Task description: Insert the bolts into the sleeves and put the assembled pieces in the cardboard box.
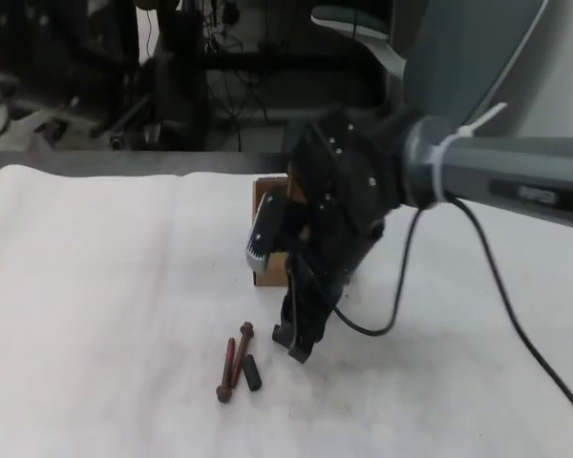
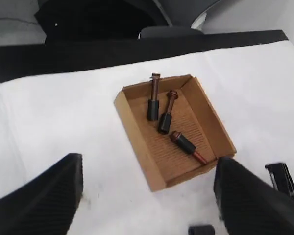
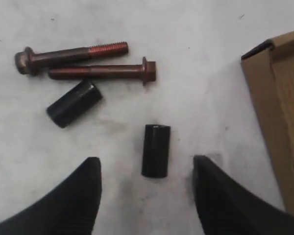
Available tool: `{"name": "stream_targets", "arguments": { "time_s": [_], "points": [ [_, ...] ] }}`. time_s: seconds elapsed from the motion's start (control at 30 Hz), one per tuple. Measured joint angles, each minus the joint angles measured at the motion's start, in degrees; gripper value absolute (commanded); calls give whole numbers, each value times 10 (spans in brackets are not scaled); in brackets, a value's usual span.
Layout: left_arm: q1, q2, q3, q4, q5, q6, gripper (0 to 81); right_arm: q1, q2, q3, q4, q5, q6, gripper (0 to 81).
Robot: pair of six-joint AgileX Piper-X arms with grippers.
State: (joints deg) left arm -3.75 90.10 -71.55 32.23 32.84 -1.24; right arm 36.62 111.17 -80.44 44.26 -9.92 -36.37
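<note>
Two rusty bolts (image 3: 85,61) lie side by side on the white cloth, with one black sleeve (image 3: 74,103) beside them. A second black sleeve (image 3: 156,149) lies in front of my open right gripper (image 3: 146,166), between its fingertips and not held. From the high view, this gripper (image 1: 299,345) points down just right of the bolts (image 1: 234,361) and a sleeve (image 1: 253,372). My left gripper (image 2: 147,205) hangs open and empty raised well to the left of the cardboard box (image 2: 132,129), which holds three assembled pieces (image 2: 164,117).
The box (image 1: 267,269) stands just behind the right gripper, partly hidden by the arm. A black cable (image 1: 401,286) loops down from the wrist. White cloth (image 1: 95,315) covers the bench, with open room on both sides. The box's corner (image 3: 279,107) lies near the right gripper.
</note>
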Motion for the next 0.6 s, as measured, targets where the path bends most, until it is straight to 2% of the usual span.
{"name": "stream_targets", "arguments": {
  "time_s": [0.13,0.27,0.3,0.4,0.5,0.6],
  "points": [
    [8,-14,56,20,8,2,700,0,53,-48,34,46,-46,533],
    [-10,-13,89,45,8,20,700,0,94,-79,54,82,-75,532],
    [-16,-13,93,50,8,22,700,0,98,-83,56,83,-79,511],
    [-35,-13,97,65,6,32,700,0,100,-88,56,73,-85,354],
    [-59,-13,97,84,-20,43,700,0,103,-88,59,57,-86,148],
    [-81,-13,97,106,-60,53,700,0,103,-88,59,53,-95,39]
  ]
}}
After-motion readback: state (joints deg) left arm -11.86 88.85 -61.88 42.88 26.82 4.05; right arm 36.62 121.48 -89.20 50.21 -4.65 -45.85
